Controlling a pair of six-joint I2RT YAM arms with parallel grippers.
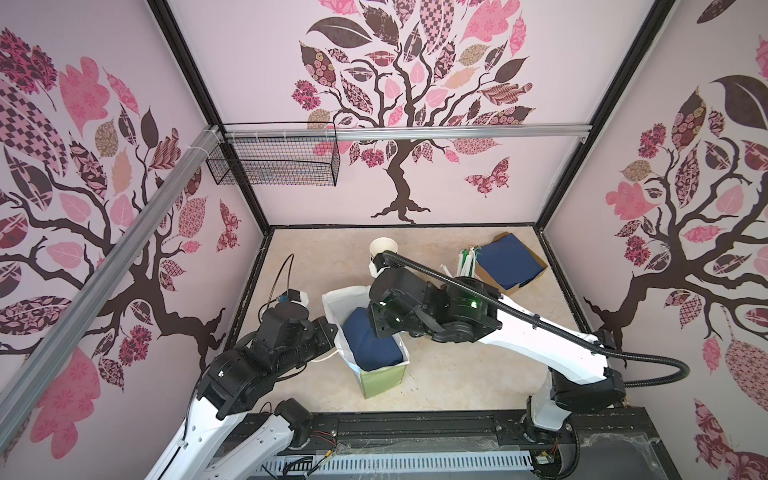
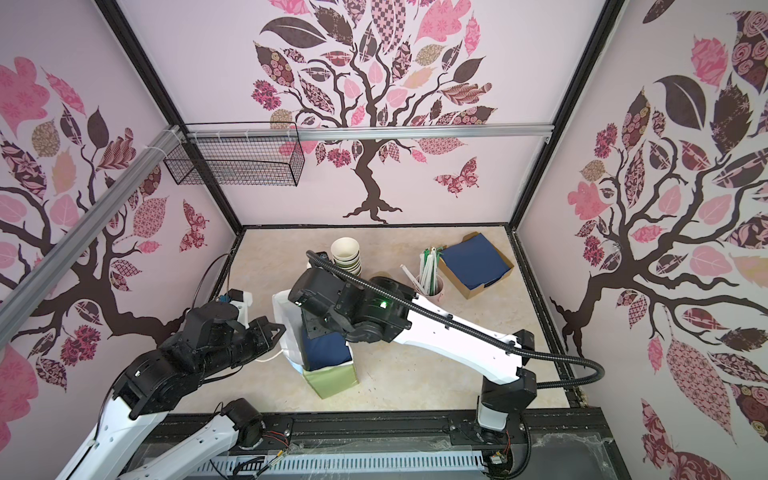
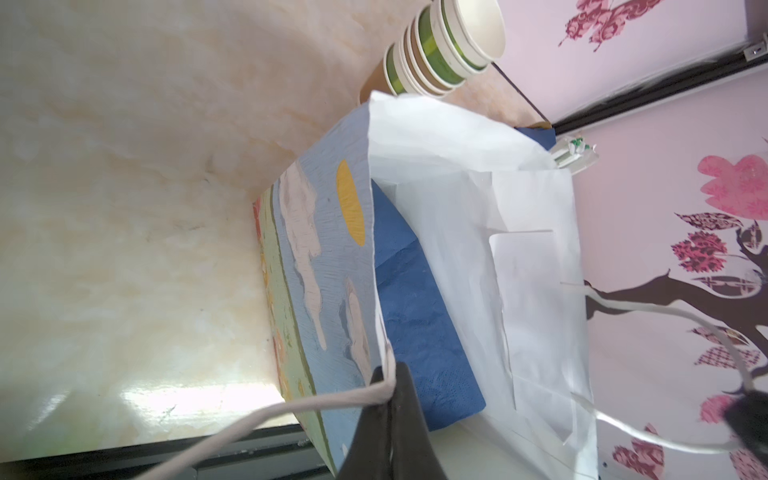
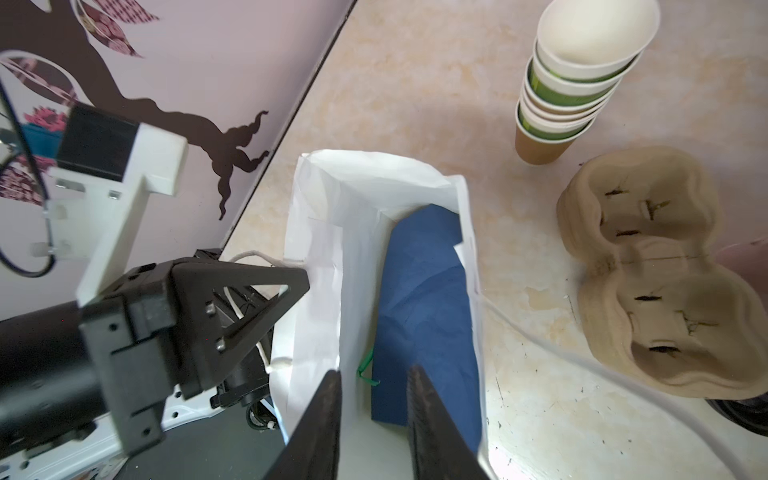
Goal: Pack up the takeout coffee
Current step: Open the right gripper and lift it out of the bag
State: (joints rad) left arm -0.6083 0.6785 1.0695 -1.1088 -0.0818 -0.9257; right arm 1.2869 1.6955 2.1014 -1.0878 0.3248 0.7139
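Left gripper [image 3: 388,401] is clenched on the paper bag's [image 4: 320,232] rim at its cord handle. Right gripper [image 4: 376,374] hangs parted, seemingly empty, over the blue napkins [image 4: 424,299] inside. I cannot make out the takeout coffee.

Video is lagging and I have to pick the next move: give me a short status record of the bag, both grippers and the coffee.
paper bag: upright, mouth open
in bag: blue napkin
left gripper: fingers shut on the bag's rim, by the handle cord
right gripper: fingers open, empty, at the bag mouth
takeout coffee: no lidded cup in view
beside bag: cup stack, cup carrier with both wells empty
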